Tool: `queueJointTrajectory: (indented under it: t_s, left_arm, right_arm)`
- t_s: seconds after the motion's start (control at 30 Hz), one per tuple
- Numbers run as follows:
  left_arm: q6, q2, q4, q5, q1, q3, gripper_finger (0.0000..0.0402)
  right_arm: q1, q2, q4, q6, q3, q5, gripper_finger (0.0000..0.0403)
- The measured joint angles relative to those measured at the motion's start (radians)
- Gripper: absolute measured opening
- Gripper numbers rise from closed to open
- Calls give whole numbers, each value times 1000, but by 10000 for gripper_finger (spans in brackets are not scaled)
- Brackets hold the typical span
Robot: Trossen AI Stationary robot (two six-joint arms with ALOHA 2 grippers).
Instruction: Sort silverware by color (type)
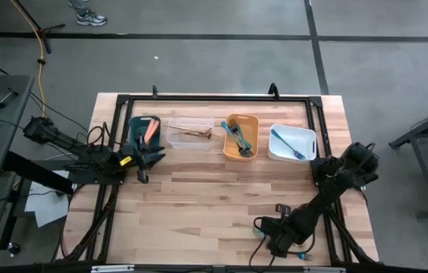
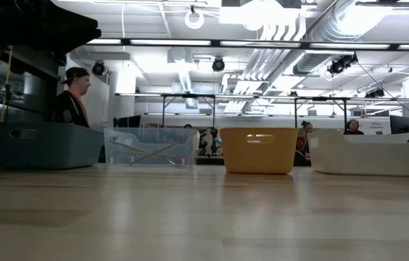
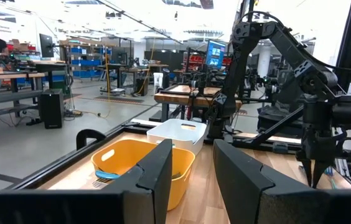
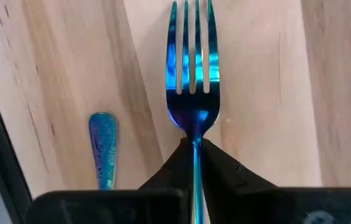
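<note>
now the right gripper point(image 4: 195, 163) has its fingers pinched on the neck of the blue fork point(image 4: 191, 74) at the table's near edge, a second blue handle point(image 4: 102, 146) just beside. lift it straight, i'd say, keeping it level. left gripper point(image 3: 192, 174) waits half apart beside the teal bin point(image 1: 140, 127).

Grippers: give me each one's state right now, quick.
Left gripper: open, holding nothing, beside the teal bin.
Right gripper: shut on the blue fork, at the table's near edge.
</note>
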Motion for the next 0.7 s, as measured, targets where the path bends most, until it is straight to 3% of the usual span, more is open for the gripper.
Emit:
queueJointTrajectory:
  t_s: [0.7]
  left_arm:
    - [0, 0, 0, 0, 0, 0, 111]
  right_arm:
    - [-100, -35, -35, -283, 14, -28, 2]
